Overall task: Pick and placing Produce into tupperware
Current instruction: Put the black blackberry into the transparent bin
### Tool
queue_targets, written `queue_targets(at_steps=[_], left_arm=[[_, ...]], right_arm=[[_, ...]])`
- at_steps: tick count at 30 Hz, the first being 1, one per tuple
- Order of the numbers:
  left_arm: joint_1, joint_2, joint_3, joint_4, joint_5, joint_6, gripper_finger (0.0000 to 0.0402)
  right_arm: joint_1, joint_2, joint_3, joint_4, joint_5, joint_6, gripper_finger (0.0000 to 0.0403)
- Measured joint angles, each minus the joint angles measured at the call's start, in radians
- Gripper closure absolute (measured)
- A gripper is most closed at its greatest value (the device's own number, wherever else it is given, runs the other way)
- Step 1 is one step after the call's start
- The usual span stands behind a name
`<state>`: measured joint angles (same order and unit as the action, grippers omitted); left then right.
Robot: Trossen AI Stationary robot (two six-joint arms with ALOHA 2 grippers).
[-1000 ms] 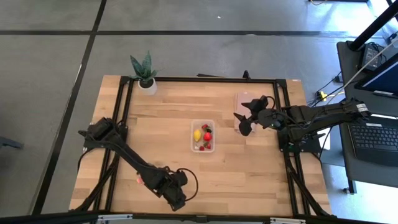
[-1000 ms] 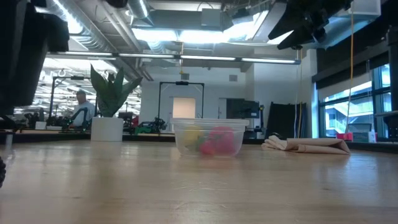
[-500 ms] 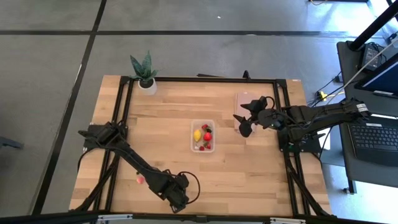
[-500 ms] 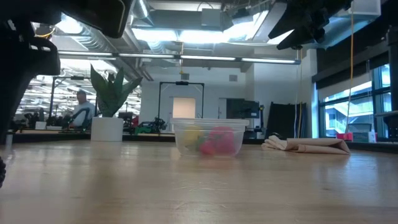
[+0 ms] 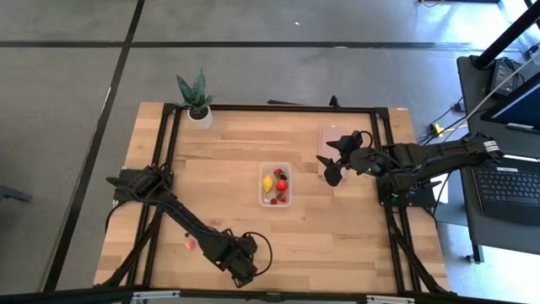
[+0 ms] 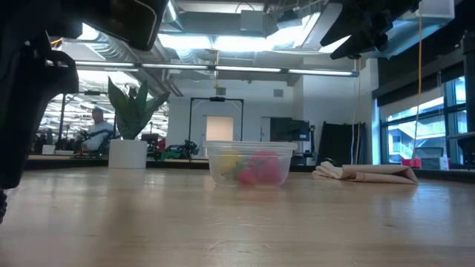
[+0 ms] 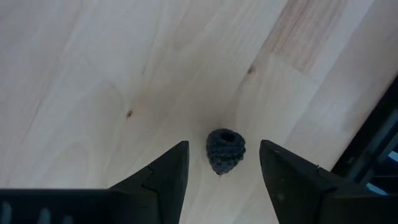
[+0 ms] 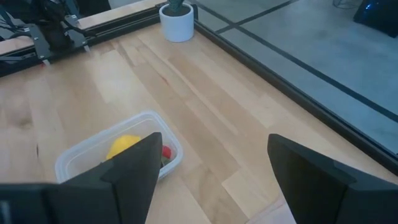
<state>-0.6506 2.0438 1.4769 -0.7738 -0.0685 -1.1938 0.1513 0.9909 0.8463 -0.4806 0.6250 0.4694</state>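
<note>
A small dark berry [image 7: 226, 151] lies on the wooden table near its front edge, between the open fingers of my left gripper [image 7: 224, 163], which points down and touches nothing. In the high view my left gripper [image 5: 242, 268] hides the berry. A pinkish piece [image 5: 191, 243] lies on the table beside the left arm. The clear tupperware [image 5: 276, 184] stands mid-table with a yellow lemon [image 8: 127, 147] and red strawberries [image 5: 281, 185] inside. My right gripper [image 5: 332, 165] hangs open, high above the table, to the tupperware's right.
A potted green plant [image 5: 197, 100] stands at the far left corner. A folded pinkish cloth [image 5: 331, 139] lies right of the tupperware, under the right gripper. Black frame rails [image 5: 278, 108] run along the table's edges. Bare wood lies between the tupperware and the near edge.
My left gripper has sunk toward the table near its front edge; in the low view its arm now fills more of the left side. My right arm and the tupperware have kept still.
</note>
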Motion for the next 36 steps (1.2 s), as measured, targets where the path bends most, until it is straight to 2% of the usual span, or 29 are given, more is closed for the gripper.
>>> queue_targets(at_steps=[17, 30, 36], left_arm=[[0.0, 0.0, -0.002, 0.002, 0.001, 0.002, 0.0214], [0.002, 0.001, -0.061, 0.068, 0.011, -0.001, 0.0214], [0.009, 0.041, -0.056, 0.064, 0.045, 0.005, 0.0214]], right_arm=[[0.0, 0.0, 0.0, 0.0, 0.0, 0.0, 0.0109], [0.0, 0.0, 0.0, 0.0, 0.0, -0.002, 0.0109], [0.0, 0.0, 0.0, 0.0, 0.0, 0.0, 0.0109]])
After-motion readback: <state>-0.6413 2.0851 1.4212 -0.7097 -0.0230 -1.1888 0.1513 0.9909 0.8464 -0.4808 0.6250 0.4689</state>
